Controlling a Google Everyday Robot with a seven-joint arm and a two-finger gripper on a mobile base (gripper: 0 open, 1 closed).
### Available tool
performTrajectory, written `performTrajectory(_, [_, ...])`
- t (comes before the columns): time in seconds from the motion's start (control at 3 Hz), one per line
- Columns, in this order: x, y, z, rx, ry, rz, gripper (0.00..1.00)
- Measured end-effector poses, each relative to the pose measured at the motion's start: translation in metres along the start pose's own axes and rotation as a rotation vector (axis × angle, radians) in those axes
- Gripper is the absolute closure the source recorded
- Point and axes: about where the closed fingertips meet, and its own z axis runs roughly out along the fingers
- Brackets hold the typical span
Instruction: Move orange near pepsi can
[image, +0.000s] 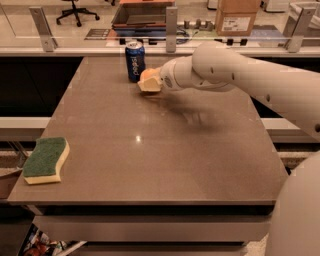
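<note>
The pepsi can (135, 61) is dark blue with white lettering and stands upright at the back of the brown table (160, 150), left of centre. The orange (148, 74) sits just right of the can, close to it but apart, low over the tabletop. My gripper (149, 82) reaches in from the right on the white arm (235, 75) and is opening at the orange, with its cream fingers (149, 87) loosely around the fruit. Only the orange's top shows between them.
A green-and-yellow sponge (46, 160) lies at the table's front left corner. A rail with metal posts (171, 22) and a cardboard box (238, 16) stand behind the table. My white base (297, 215) fills the lower right.
</note>
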Motion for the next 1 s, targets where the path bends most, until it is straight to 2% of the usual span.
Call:
performTrajectory(0.33, [-0.0007,0.0018,0.0012,-0.003,0.0,-0.001,0.12])
performTrajectory(0.67, [-0.0013,0.0034,0.0023,-0.006,0.0,-0.002,0.0])
performTrajectory(1.0, [-0.0013,0.0034,0.0023,-0.006,0.0,-0.002,0.0])
